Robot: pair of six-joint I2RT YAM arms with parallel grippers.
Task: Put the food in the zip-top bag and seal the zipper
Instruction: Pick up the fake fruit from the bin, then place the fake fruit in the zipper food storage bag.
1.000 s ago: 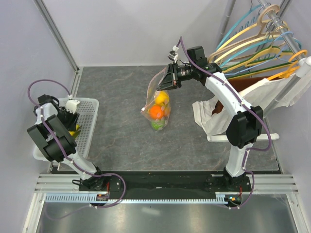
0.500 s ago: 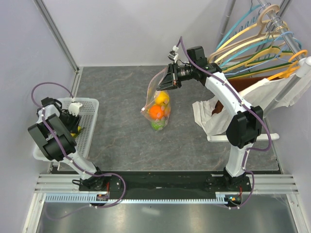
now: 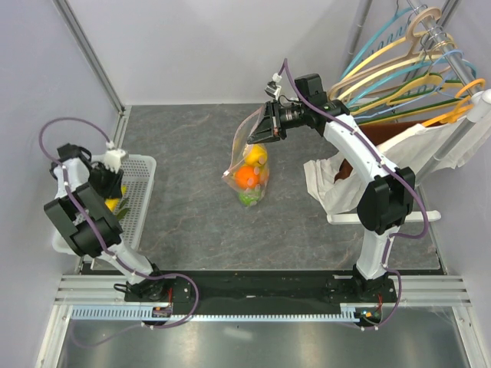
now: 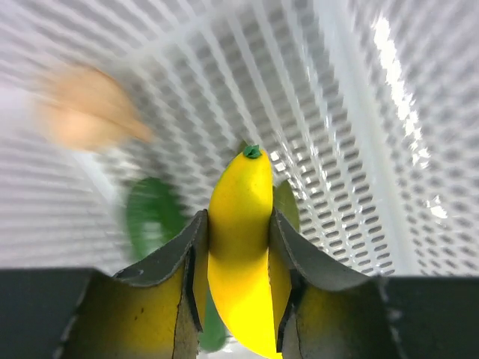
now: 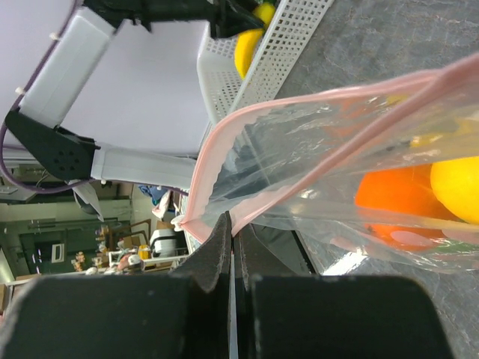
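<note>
My left gripper [image 4: 238,217] is down in the white mesh basket [image 4: 337,134], its jaws pressed against both sides of a yellow piece of food [image 4: 239,239]. In the top view that gripper [image 3: 111,184] is over the basket's far end. My right gripper [image 5: 233,228] is shut on the rim of the zip-top bag [image 5: 322,149] at the pink zipper [image 5: 217,142], which gapes open. The bag [image 3: 244,165] hangs from the right gripper [image 3: 268,123] with orange [image 3: 246,177], yellow [image 3: 256,156] and green [image 3: 247,198] food inside, its bottom on the table.
A green piece [image 4: 150,213] and a blurred orange one [image 4: 90,108] lie in the basket [image 3: 142,192] beside the held one. Coloured hangers [image 3: 406,69] and a white cloth [image 3: 337,180] fill the right side. The left wall is close to the left arm.
The left wrist has shifted toward the basket's far end, and its jaws have narrowed onto the yellow piece. The right arm and the bag have not moved.
</note>
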